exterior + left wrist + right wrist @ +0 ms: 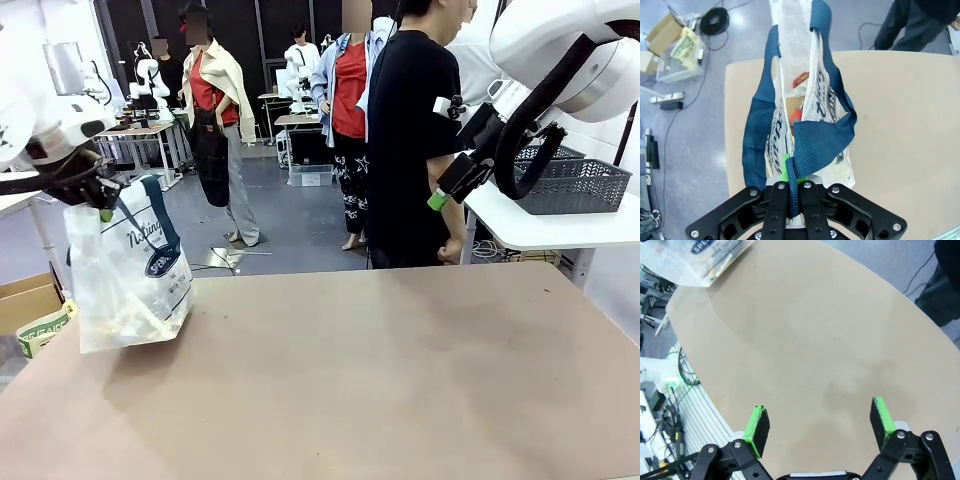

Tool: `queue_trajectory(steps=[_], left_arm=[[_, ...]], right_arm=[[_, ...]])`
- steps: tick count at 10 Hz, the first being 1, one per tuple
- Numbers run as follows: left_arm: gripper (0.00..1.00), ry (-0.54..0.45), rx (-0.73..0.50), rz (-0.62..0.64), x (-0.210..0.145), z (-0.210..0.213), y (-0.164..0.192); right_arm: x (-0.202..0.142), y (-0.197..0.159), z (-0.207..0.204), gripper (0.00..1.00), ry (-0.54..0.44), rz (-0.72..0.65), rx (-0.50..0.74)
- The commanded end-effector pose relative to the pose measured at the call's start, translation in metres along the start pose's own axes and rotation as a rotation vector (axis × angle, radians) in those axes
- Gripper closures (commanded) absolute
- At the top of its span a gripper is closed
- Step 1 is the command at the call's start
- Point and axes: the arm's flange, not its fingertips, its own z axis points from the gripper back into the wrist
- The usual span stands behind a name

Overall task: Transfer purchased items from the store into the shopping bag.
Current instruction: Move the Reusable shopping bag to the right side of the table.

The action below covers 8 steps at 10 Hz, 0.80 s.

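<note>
Two grippers: left gripper (794, 192) is clamped on the shopping bag (130, 275) strap at the table (400, 380) edge, nine o'clock; right gripper (820, 427) is held apart over bare tabletop.

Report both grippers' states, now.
Left gripper: shut on the shopping bag's navy handle.
Right gripper: open, empty, above the table.

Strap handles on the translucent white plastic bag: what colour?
Navy blue woven strap handles; clearest in the left wrist view.
</note>
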Motion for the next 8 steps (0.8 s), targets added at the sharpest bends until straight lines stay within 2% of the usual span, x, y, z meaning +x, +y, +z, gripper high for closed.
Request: queue_trajectory(steps=[1,4,7,8], left_arm=[[1.00,-0.058,0.049,-0.046,-0.018,0.005,0.014],[1.00,-0.049,0.023,-0.064,-0.044,-0.005,0.024],[1.00,-0.023,-0.057,-0.170,-0.051,-0.017,0.018],[1.00,-0.007,0.012,-0.106,-0.048,-0.017,0.020]], right_arm=[[0.002,0.001,0.000,0.00,-0.002,-0.017,0.008],[0.002,0.001,0.000,0.00,-0.002,-0.017,0.008],[0.002,0.001,0.000,0.00,-0.002,-0.017,0.008],[0.002,0.001,0.000,0.00,-0.002,-0.017,0.008]])
